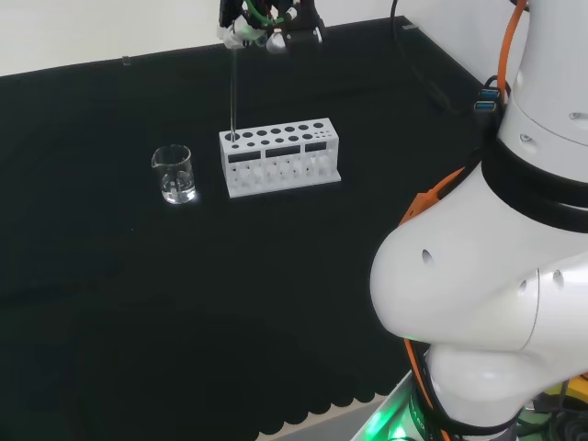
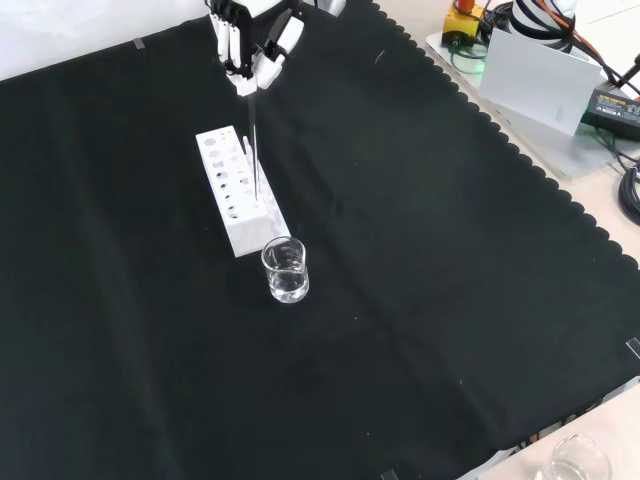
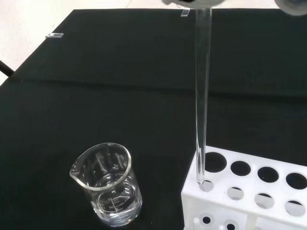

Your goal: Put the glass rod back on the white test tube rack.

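Nearly done, we judge: at upper centre our hand [image 2: 255,55] pinches the glass rod [image 3: 201,105], its tip just above the white rack's [image 1: 280,161] corner hole; lowering and release remain.

The glass rod [image 3: 202,100] is clear, smooth and glossy. The test tube rack [image 1: 280,158] looks like matt white plastic with cleanly cut round holes. At about nine o'clock from the rack in the head view, the beaker [image 1: 174,174] is transparent, shiny glass. The cloth [image 2: 420,300] is matt black fabric with a scalloped edge. The hand [image 2: 255,45] shows black and white plastic, and the arm's links [image 1: 496,276] are glossy white.
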Motion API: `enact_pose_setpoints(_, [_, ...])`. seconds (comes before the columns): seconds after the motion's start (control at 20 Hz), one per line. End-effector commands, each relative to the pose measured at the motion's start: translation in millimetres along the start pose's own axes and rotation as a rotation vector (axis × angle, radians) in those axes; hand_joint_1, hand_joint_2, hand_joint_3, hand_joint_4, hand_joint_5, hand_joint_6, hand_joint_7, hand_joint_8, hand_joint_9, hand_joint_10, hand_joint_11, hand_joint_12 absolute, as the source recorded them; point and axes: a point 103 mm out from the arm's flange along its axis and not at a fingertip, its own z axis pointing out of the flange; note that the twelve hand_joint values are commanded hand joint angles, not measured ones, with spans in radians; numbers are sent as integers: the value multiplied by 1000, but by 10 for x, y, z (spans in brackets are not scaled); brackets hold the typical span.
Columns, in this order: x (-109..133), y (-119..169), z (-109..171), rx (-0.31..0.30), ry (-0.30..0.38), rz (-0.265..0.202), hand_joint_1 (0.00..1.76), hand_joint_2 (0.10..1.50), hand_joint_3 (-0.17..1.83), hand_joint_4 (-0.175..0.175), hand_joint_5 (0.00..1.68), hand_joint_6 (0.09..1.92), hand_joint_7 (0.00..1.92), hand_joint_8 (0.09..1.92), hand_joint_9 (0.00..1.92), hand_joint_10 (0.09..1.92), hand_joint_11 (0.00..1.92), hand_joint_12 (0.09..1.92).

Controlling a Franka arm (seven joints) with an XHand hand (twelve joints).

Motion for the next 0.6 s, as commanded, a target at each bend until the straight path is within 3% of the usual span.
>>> enact_pose_setpoints(0.05, [-17,75,27,6,4,2,1323,1073,-175,-175,1388,87,1311,741,1676,462,1551,597])
enact_pose_setpoints(0.6, [-114,194,77,16,8,9,1323,1073,-175,-175,1388,87,1310,743,1677,461,1551,597])
